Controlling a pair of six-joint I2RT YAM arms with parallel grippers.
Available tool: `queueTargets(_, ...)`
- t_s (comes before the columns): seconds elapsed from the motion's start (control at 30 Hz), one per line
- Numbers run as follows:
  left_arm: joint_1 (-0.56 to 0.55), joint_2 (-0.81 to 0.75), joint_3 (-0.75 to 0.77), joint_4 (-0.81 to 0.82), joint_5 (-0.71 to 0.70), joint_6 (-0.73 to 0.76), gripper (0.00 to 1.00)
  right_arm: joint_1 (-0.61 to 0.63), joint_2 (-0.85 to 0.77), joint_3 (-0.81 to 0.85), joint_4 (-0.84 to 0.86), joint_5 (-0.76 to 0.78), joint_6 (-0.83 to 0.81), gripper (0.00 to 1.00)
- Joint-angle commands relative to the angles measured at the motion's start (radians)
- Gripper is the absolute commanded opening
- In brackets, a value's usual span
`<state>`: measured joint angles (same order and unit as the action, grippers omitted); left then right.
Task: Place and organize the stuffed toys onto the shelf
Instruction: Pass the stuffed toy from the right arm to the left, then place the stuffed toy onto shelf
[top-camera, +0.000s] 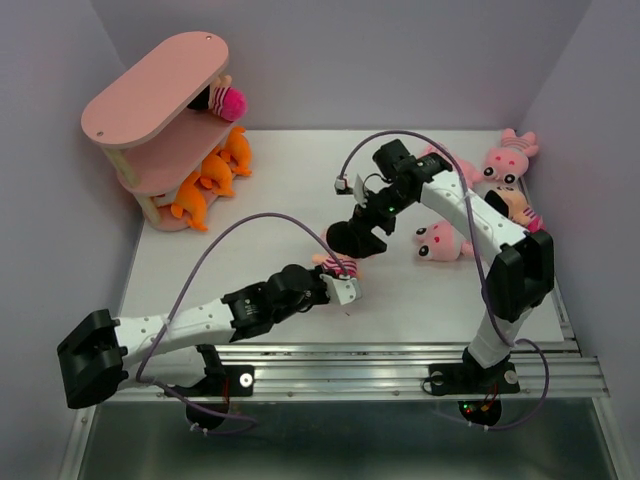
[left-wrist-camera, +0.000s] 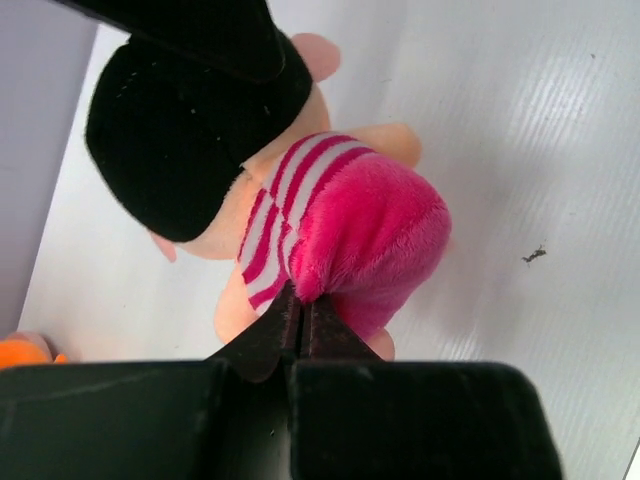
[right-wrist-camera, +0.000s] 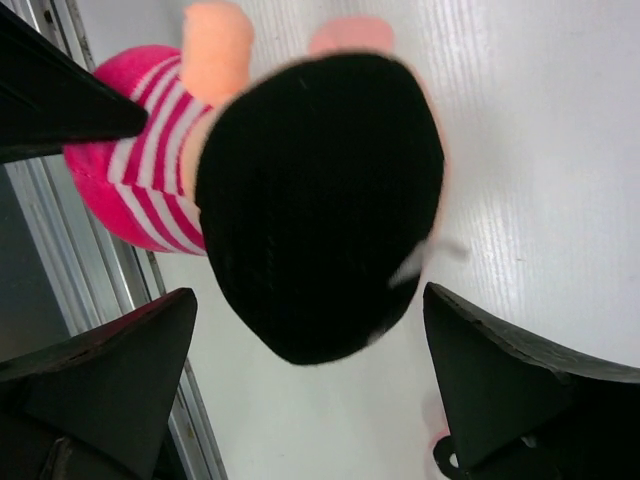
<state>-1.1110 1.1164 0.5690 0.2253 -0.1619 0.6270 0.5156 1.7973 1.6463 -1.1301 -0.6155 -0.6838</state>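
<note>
A peach-faced doll (left-wrist-camera: 340, 210) with black hair and magenta striped clothes is held up above the white table. My left gripper (left-wrist-camera: 300, 303) is shut on the magenta cloth at its lower body; in the top view this gripper (top-camera: 336, 276) is at the table's middle front. My right gripper (right-wrist-camera: 310, 305) is open, its jaws standing either side of the doll's black head (right-wrist-camera: 320, 200) without touching it; in the top view it (top-camera: 362, 228) is just beyond the doll (top-camera: 334, 264). The pink shelf (top-camera: 150, 88) stands at the far left, with another doll (top-camera: 222, 98) and orange toys (top-camera: 215, 172) on its tiers.
Three pink animals (top-camera: 440, 241) (top-camera: 510, 156) and one more doll (top-camera: 516, 205) lie on the table's right side, by my right arm. Purple walls close in left, back and right. A metal rail (top-camera: 400, 362) runs along the near edge.
</note>
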Motion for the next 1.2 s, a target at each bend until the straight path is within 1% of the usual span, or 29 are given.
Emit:
queueTargets(0.0, 0.003, -0.104, -0.037, 0.045, -0.073, -0.05, 0.0, -0.023, -0.099, 0.052, 0.088, 0.062, 0.071, 1.0)
queueTargets(0.17, 0.019, -0.144, -0.043, 0.019, -0.117, -0.113, 0.0, -0.11, -0.119, 0.151, 0.136, 0.01, 0.151, 1.0)
queueTargets(0.23, 0.028, -0.144, -0.035, 0.014, -0.165, -0.134, 0.0, -0.15, -0.125, 0.159, 0.161, -0.029, 0.191, 1.0)
queueTargets(0.27, 0.031, -0.141, -0.031, 0.02, -0.198, -0.169, 0.0, -0.163, -0.136, 0.147, 0.191, -0.042, 0.2, 1.0)
queueTargets(0.3, 0.034, -0.138, -0.024, 0.028, -0.273, -0.193, 0.0, -0.163, -0.144, 0.127, 0.21, -0.064, 0.208, 1.0)
queueTargets(0.37, 0.062, -0.129, -0.008, 0.039, -0.33, -0.234, 0.0, -0.192, -0.168, 0.029, 0.28, -0.088, 0.234, 1.0)
queueTargets(0.4, 0.077, -0.127, 0.014, 0.049, -0.384, -0.287, 0.0, -0.192, -0.176, -0.008, 0.3, -0.124, 0.243, 1.0)
queueTargets(0.43, 0.097, -0.121, 0.028, 0.048, -0.399, -0.318, 0.0, -0.203, -0.18, -0.044, 0.315, -0.147, 0.245, 1.0)
queueTargets(0.47, 0.147, -0.112, 0.044, 0.049, -0.407, -0.346, 0.0, -0.212, -0.184, -0.104, 0.331, -0.171, 0.244, 1.0)
queueTargets(0.5, 0.177, -0.107, 0.086, 0.042, -0.416, -0.418, 0.0, -0.212, -0.177, -0.13, 0.332, -0.252, 0.231, 1.0)
queueTargets(0.53, 0.209, -0.099, 0.109, 0.034, -0.416, -0.461, 0.0, -0.224, -0.171, -0.156, 0.331, -0.301, 0.221, 1.0)
queueTargets(0.57, 0.282, -0.084, 0.162, 0.025, -0.398, -0.501, 0.0, -0.224, -0.156, -0.198, 0.331, -0.373, 0.213, 1.0)
queueTargets(0.6, 0.316, -0.076, 0.189, 0.013, -0.387, -0.56, 0.0, -0.224, -0.147, -0.215, 0.331, -0.401, 0.196, 1.0)
queueTargets(0.67, 0.371, -0.064, 0.236, 0.012, -0.37, -0.602, 0.0, -0.224, -0.136, -0.247, 0.329, -0.434, 0.173, 1.0)
queueTargets(0.7, 0.416, -0.053, 0.277, 0.016, -0.354, -0.619, 0.0, -0.224, -0.133, -0.265, 0.331, -0.432, 0.162, 1.0)
queueTargets(0.73, 0.436, -0.05, 0.296, 0.02, -0.34, -0.66, 0.0, -0.224, -0.128, -0.27, 0.331, -0.417, 0.15, 1.0)
queueTargets(0.9, 0.565, -0.014, 0.412, 0.005, -0.275, -0.75, 0.0, -0.224, -0.124, -0.31, 0.331, -0.428, 0.124, 1.0)
queueTargets(1.0, 0.614, 0.0, 0.459, -0.012, -0.24, -0.792, 0.0, -0.233, -0.122, -0.324, 0.331, -0.434, 0.113, 1.0)
queueTargets(1.03, 0.652, 0.005, 0.474, -0.015, -0.226, -0.805, 0.0, -0.233, -0.121, -0.329, 0.331, -0.44, 0.11, 1.0)
queueTargets(1.07, 0.671, 0.01, 0.482, -0.024, -0.193, -0.831, 0.0, -0.233, -0.121, -0.33, 0.331, -0.446, 0.109, 1.0)
queueTargets(1.1, 0.691, 0.013, 0.482, -0.024, -0.192, -0.831, 0.0, -0.233, -0.121, -0.332, 0.331, -0.446, 0.109, 1.0)
queueTargets(1.17, 0.747, 0.028, 0.509, -0.043, -0.119, -0.869, 0.0, -0.233, -0.121, -0.335, 0.331, -0.455, 0.105, 1.0)
